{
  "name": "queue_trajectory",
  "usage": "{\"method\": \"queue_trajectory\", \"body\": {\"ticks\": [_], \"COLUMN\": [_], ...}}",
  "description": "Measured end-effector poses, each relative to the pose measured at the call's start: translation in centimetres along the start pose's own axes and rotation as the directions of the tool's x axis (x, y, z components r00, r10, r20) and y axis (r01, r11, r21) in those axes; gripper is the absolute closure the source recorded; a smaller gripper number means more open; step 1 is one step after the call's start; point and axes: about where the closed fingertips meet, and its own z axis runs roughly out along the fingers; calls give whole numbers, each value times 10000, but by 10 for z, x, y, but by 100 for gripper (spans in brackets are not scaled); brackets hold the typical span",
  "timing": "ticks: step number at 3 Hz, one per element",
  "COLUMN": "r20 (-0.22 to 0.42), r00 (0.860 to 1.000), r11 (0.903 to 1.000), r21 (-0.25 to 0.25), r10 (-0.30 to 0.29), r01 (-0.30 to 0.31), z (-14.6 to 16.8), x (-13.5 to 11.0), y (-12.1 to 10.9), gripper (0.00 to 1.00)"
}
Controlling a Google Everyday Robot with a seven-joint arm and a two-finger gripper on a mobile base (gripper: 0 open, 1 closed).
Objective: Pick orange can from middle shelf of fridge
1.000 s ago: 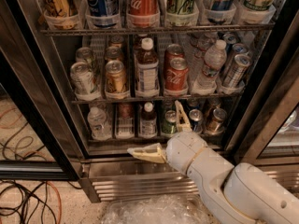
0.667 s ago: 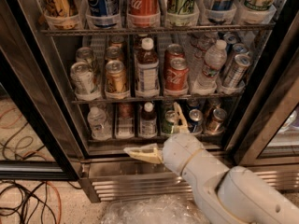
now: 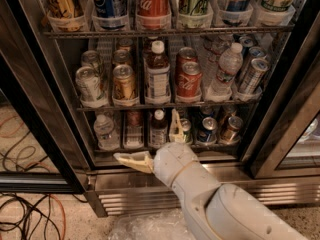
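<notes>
The orange can (image 3: 124, 83), amber-gold with a silver lid, stands at the front of the middle shelf (image 3: 165, 105) of the fridge (image 3: 31, 99), second lane from the left. Another like it stands behind it. My gripper (image 3: 145, 135) is open and empty, low in front of the bottom shelf, below and a little right of the orange can. One cream finger (image 3: 132, 160) points left and the other (image 3: 175, 126) points up. My white arm (image 3: 225, 209) comes in from the bottom right.
On the middle shelf a pale silver can (image 3: 89, 84) stands left of the orange can, and a brown bottle (image 3: 157, 76), a red Coca-Cola can (image 3: 188, 81) and a water bottle (image 3: 225, 69) stand right. Tall cans fill the upper rack. Cables (image 3: 25, 214) lie on the floor.
My gripper and arm have moved left across the front of the bottom shelf. The fingers stay spread. Nothing in the fridge has moved.
</notes>
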Motion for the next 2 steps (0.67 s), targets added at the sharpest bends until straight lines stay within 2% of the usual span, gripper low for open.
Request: {"method": "queue_trajectory", "body": {"ticks": [2], "r20": [584], "r00": [9981], "r11": [9978], "r21": [631], "r10": [185], "r01": [-222], "z": [20], "x": [-12], "y": [18], "gripper": [0]}}
